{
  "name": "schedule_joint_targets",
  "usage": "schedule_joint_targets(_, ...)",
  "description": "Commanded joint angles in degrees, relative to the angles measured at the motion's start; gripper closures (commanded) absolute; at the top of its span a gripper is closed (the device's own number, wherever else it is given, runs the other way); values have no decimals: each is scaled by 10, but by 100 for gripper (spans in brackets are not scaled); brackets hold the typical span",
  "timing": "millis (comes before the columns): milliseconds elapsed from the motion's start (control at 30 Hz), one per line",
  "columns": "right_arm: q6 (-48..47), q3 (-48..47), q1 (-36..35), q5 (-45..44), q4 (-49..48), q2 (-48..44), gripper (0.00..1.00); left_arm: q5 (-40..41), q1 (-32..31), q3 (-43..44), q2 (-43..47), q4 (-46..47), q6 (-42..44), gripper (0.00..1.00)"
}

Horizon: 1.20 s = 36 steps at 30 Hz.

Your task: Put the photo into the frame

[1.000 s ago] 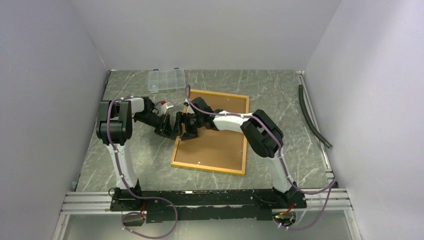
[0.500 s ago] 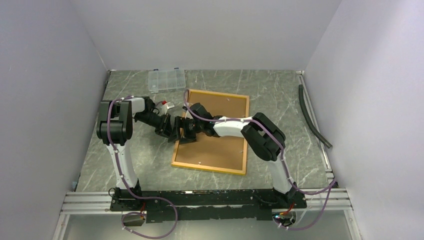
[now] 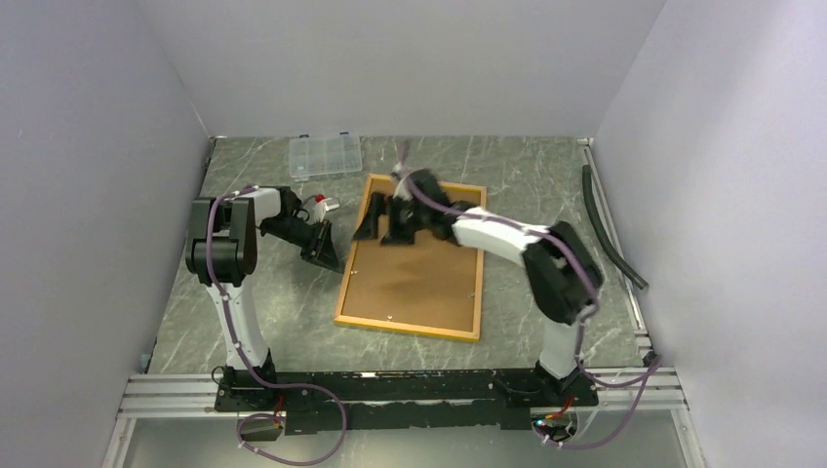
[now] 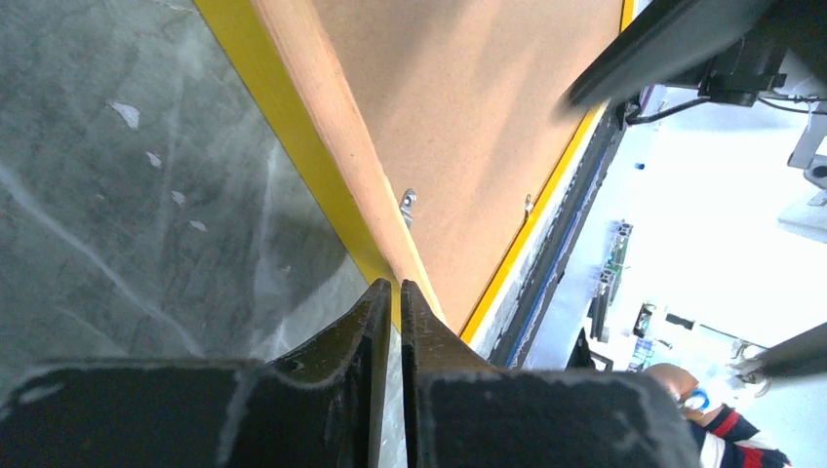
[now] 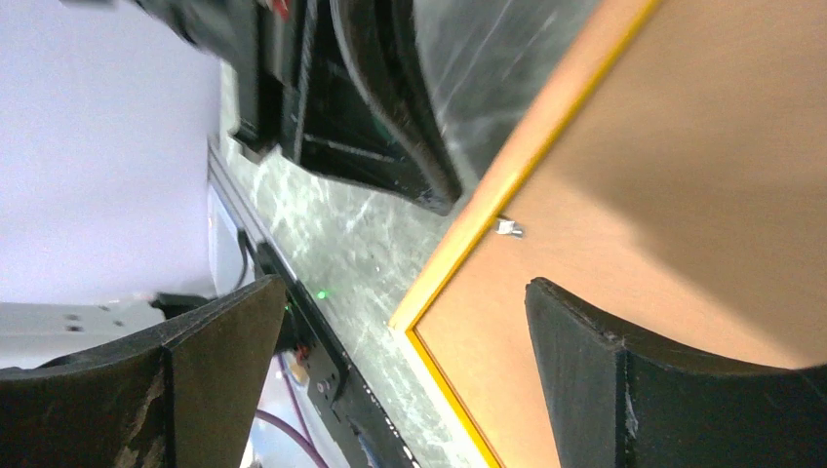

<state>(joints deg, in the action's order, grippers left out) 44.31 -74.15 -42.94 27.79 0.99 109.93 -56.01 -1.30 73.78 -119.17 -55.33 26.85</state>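
My left hand point(image 4: 394, 292) sits almost closed at the frame point(image 3: 419, 283)'s left edge, grip unclear; my right hand point(image 5: 405, 285) gapes empty above it.

The right gripper point(image 3: 383, 222) now sits at upper centre, over the upper left part of the frame point(image 3: 408, 330), no longer beside the left gripper point(image 3: 327, 255). Its jaws stand wider apart, and its elbow is further right.
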Motion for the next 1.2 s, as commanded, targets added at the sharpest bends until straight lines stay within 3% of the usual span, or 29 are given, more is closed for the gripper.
schedule_joint_targets(0, -64, 22, 116, -137, 96, -127, 0, 20, -1, 9, 55, -20, 43, 85)
schedule_joint_targets(133, -76, 69, 218, -263, 156, -166, 0, 84, -31, -26, 79, 11, 48, 85)
schedule_joint_targets(233, -82, 89, 280, -286, 162, -155, 0, 117, -50, -41, 84, 24, 49, 86)
schedule_joint_targets(333, -86, 99, 318, -254, 141, -129, 0, 142, -62, -52, 86, 33, 49, 86)
schedule_joint_targets(600, -51, 104, 332, -125, 67, -67, 0, 166, -88, -72, 90, 42, 50, 87)
schedule_joint_targets(833, -38, 54, 335, -69, 55, -16, 0, 147, -155, -63, 70, 45, 45, 87)
schedule_joint_targets(933, -53, 19, 334, -97, 97, -12, 0, 124, -192, -47, 59, 27, 44, 86)
schedule_joint_targets(1000, -70, 0, 329, -176, 149, -26, 0, 107, -200, -41, 65, 16, 42, 86)
schedule_joint_targets(1167, -65, 56, 299, -260, 169, -138, 1, 61, -168, -34, 98, -13, 34, 86)
